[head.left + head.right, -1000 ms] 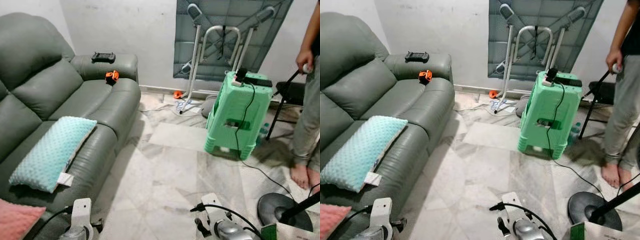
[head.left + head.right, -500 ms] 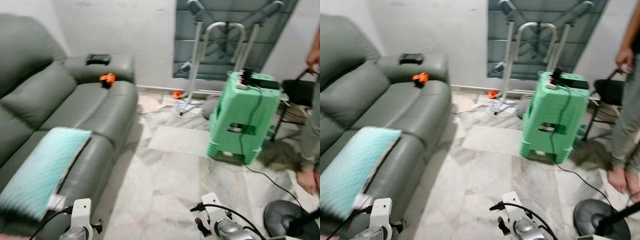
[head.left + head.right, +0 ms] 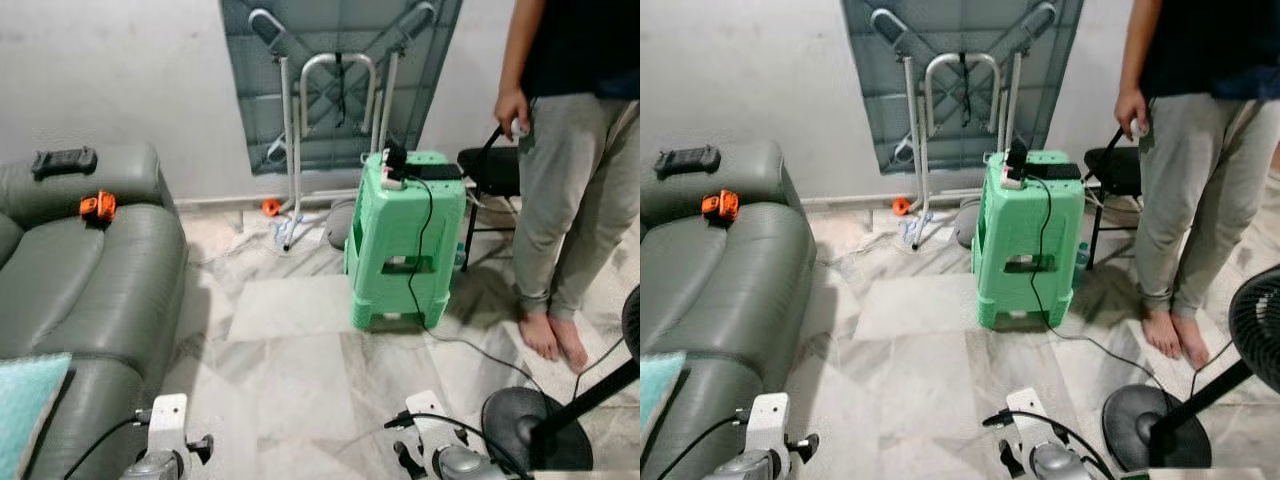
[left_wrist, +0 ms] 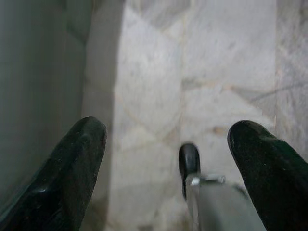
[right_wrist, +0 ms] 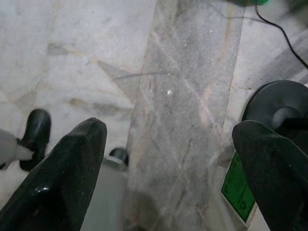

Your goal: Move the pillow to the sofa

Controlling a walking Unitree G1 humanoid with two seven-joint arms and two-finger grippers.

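Both wrist views are showing jaws spread wide over marble floor (image 5: 183,96), gripping nothing. The pillow (image 3: 22,405) is lying on the sofa (image 3: 90,280), further left in view since the camera turned toward the person (image 3: 565,150).

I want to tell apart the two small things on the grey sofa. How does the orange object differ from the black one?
The small orange object lies on the seat cushion; the flat black device rests higher, on the armrest top. The orange one is compact and bright, the black one longer, flatter and dark. Both sit at the far end of the grey leather sofa, apart from each other.
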